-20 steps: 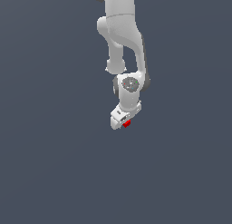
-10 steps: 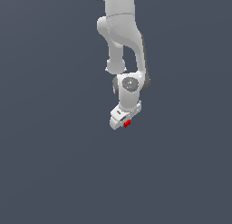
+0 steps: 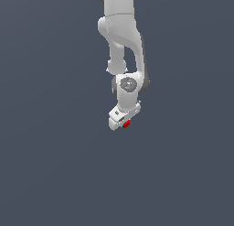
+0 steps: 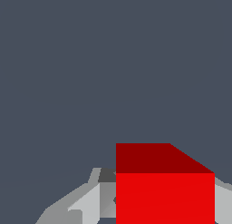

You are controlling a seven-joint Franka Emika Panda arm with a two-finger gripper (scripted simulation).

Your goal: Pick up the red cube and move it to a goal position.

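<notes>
The red cube (image 3: 126,124) is a tiny bright red block at the lower end of the white arm in the exterior view. My white gripper (image 3: 122,122) is shut on it and mostly covers it, so only a small red patch shows. In the wrist view the red cube (image 4: 164,184) fills the near part of the picture, with a grey finger (image 4: 93,202) pressed against one side and a sliver of the other finger (image 4: 223,200) on the opposite side. No goal marker shows in either view.
The white arm (image 3: 121,46) reaches down from the top of the exterior view. A plain dark grey-blue surface (image 3: 55,165) lies all around.
</notes>
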